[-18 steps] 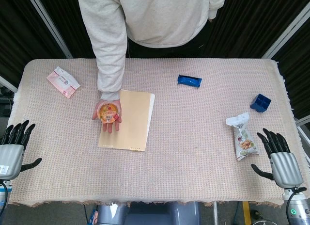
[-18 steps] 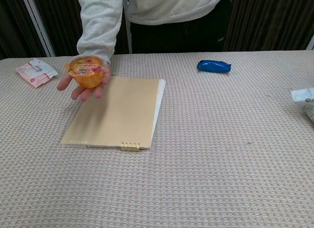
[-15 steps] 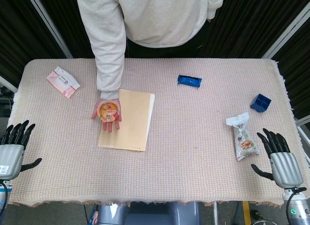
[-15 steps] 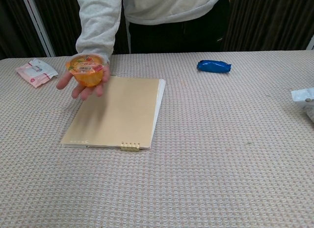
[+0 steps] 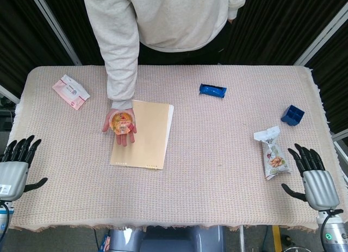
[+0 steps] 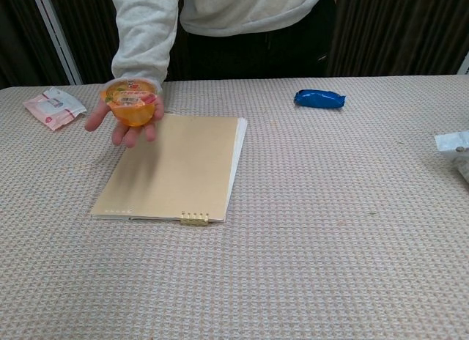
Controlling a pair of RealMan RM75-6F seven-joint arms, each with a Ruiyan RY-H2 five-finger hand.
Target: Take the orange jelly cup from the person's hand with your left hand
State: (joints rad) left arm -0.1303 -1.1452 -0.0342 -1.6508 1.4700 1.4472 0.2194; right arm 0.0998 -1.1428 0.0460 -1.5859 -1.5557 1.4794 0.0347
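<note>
The orange jelly cup sits upright in the person's open palm, held above the table over the left edge of a tan notebook. My left hand hangs at the table's front left corner, fingers spread, holding nothing, far from the cup. At the front right corner my right hand is likewise spread and empty. Neither hand shows in the chest view.
A pink wipes packet lies at the back left. A blue wrapper lies at the back centre, a blue block at the right, and a snack bag just ahead of my right hand. The person stands behind the table.
The person's hand has lifted the jelly cup slightly and drawn it a little toward them. My left hand has sunk a touch; the right has not moved.
</note>
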